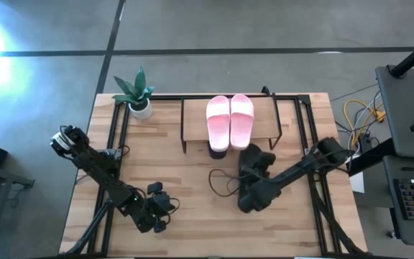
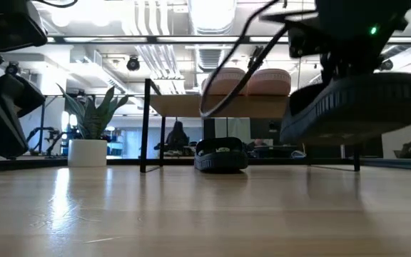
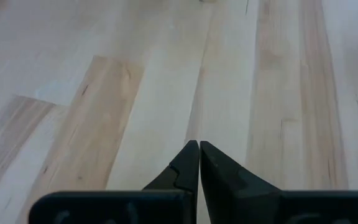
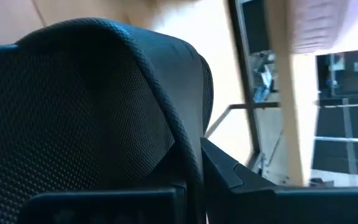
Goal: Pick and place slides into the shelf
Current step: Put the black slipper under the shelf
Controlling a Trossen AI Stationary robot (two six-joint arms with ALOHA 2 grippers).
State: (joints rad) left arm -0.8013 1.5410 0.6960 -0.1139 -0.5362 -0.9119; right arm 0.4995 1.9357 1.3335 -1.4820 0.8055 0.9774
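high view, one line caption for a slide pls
Right gripper holds a dark slide before the shelf topped with pink slides.

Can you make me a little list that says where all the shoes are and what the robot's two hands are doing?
pink slides: two, side by side on top of the shelf
dark slide under shelf: one, on the table beneath the board
dark slide in the air: lifted off the table
right end effector: shut on the lifted dark slide's strap
left end effector: shut, empty, over bare table near the front left
potted plant: back left corner
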